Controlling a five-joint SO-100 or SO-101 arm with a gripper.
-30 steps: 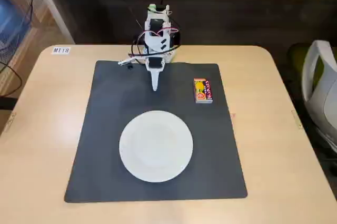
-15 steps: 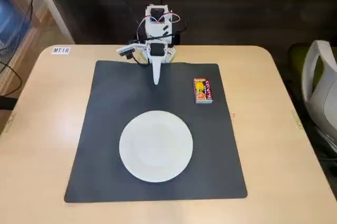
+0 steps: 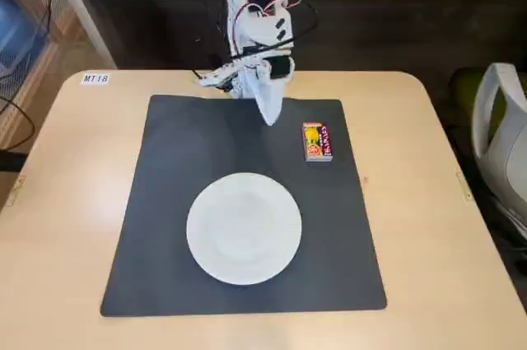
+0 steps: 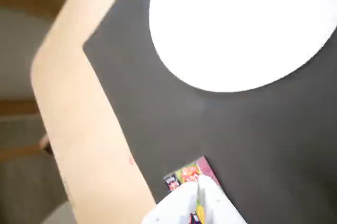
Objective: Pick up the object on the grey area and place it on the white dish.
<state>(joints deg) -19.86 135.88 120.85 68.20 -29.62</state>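
Observation:
The object, a small yellow-orange box with red print, lies flat on the grey mat near its back right corner. The white dish sits on the mat's middle front and holds nothing. My gripper hangs tip-down over the mat's back edge, left of the box and apart from it, jaws together and empty. In the wrist view the white fingers rise from the bottom edge with only a thin slit between them at the gripper. The box peeks out just behind them, and the dish fills the top right.
The mat lies on a light wooden table with rounded corners. The arm's base stands at the table's back edge, with cables behind it. A white chair stands to the right, off the table.

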